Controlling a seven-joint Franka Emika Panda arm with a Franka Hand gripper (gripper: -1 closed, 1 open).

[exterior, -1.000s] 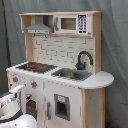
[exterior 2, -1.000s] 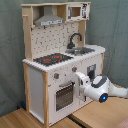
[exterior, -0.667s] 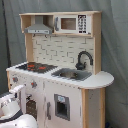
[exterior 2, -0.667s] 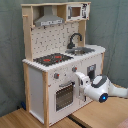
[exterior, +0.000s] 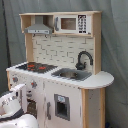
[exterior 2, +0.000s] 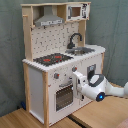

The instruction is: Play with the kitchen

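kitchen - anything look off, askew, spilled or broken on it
Nothing stands out. The kitchen stands upright and looks intact in both exterior views: stovetop and sink lie flat with nothing spilled, the faucet is upright, and the hood sits level. The gripper is at the front panel, beside the oven door.

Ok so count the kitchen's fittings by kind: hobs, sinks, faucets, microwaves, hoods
Stovetop: 1
Sink: 1
Faucet: 1
Microwave: 1
Hood: 1
Total: 5
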